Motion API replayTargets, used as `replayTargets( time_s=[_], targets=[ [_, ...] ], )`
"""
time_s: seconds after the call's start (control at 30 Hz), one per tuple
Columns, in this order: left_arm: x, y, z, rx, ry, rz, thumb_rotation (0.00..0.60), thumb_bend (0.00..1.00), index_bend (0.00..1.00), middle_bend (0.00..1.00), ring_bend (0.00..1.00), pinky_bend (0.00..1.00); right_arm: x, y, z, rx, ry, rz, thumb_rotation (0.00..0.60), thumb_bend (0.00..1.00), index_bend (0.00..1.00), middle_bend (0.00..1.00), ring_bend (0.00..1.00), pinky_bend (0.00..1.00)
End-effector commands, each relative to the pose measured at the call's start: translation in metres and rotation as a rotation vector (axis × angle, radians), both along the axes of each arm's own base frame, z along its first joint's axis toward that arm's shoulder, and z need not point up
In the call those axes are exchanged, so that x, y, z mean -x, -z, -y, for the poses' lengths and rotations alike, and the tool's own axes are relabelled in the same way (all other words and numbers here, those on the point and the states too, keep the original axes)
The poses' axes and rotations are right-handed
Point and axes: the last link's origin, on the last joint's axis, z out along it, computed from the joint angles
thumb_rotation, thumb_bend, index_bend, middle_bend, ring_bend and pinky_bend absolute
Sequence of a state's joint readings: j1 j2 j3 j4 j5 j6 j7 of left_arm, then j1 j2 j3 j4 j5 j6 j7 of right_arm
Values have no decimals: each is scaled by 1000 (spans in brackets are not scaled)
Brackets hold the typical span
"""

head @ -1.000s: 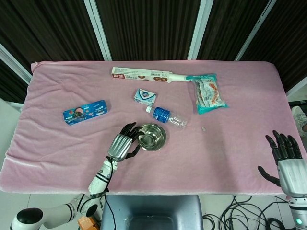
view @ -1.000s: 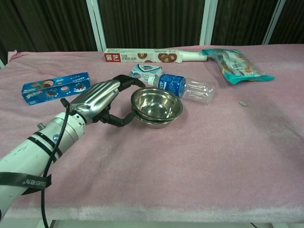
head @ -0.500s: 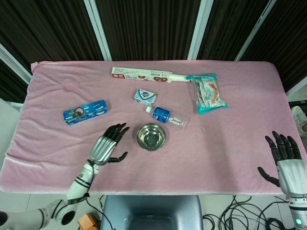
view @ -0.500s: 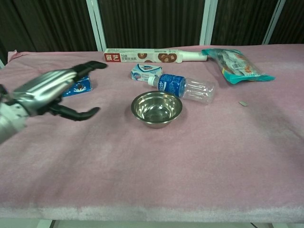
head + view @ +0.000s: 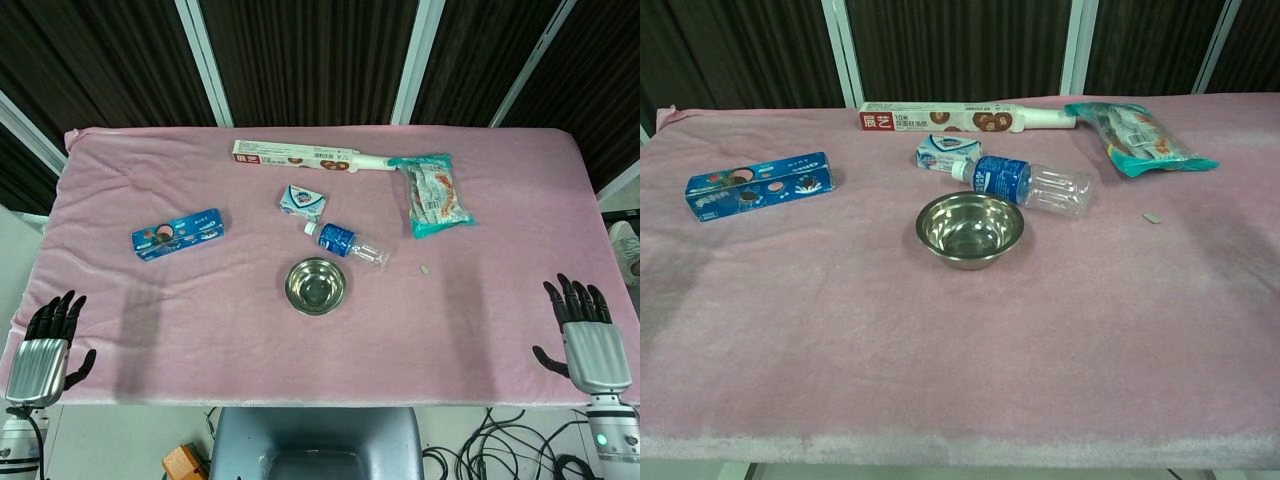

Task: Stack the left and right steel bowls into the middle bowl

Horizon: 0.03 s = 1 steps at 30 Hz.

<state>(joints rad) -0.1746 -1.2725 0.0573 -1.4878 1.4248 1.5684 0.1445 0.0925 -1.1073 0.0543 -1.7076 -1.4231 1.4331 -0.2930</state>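
The steel bowls (image 5: pixel 316 286) stand nested as one stack in the middle of the pink table, also in the chest view as the bowl stack (image 5: pixel 970 229). My left hand (image 5: pixel 42 352) hangs off the table's front left corner, fingers spread and holding nothing. My right hand (image 5: pixel 588 345) is off the front right corner, fingers likewise apart and empty. Both hands are far from the bowls. Neither hand shows in the chest view.
A plastic bottle (image 5: pixel 352 245) lies just behind the bowls, touching or nearly so. Behind it are a small soap box (image 5: pixel 303 202), a long biscuit box (image 5: pixel 295 155) and a snack bag (image 5: pixel 437 194). A blue cookie box (image 5: pixel 177 233) lies at the left. A small scrap (image 5: pixel 425 268) lies right of the bottle.
My left hand let go of the bowl stack's rim and drew back to the left and towards me, off the table's front left corner. The right hand shifted slightly.
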Motion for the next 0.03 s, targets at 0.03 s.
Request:
replayTargets(
  time_s=[0.03],
  targets=[
    [1,-1,2,16,5,-4,590,350,0,0,0,114,-1,-1,0,5,-2,5,600,316,0,0,0,0]
  ],
)
